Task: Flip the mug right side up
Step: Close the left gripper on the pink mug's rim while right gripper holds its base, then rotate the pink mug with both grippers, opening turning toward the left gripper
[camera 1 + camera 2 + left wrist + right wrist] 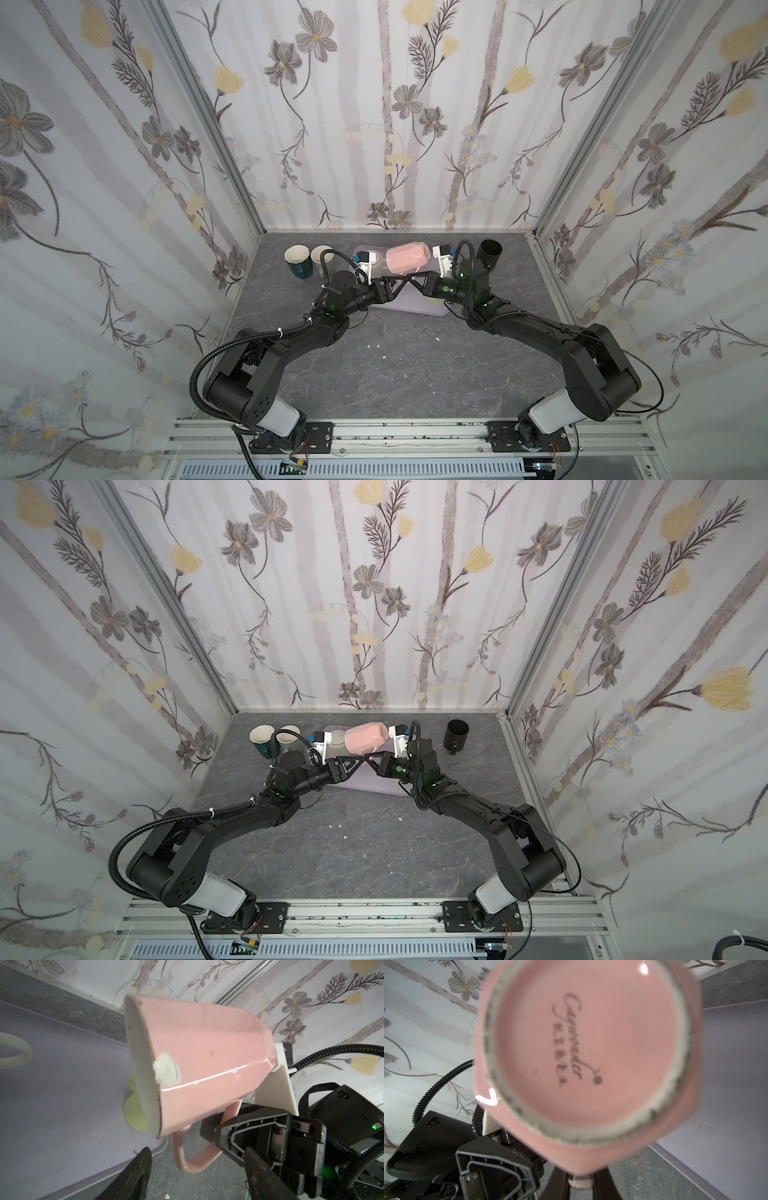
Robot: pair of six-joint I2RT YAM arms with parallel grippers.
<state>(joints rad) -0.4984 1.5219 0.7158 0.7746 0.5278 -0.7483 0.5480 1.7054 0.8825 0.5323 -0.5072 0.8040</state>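
Nearest the camera, the mounting rail [395, 432] is seen along the near edge of the surface [395, 374]. From it both arms are stretched to the far middle, where their jaws meet. There the pink mug [407, 258] is held in the air on its side over the lilac tray [415, 309], with its mouth turned left and its base turned right. It is judged to be lifted clear so that it can be rolled without scraping the tray, and to be about halfway through the turn, neither inverted nor upright.

The handle [193, 1159] hangs down on the near side of the body. The right jaws are clamped on it close under the mug's wall, a grip judged to let the wrist swing the mouth upward. The left jaws are spread apart, one finger on each side of the handle's loop; whether either touches it cannot be told. They are judged to be placed for steadying or taking over the mug. The body thus lies above and just far of both pairs of jaws.

Well apart from it, a green mug [298, 262] is stood at the far left and a black mug [490, 250] at the far right.
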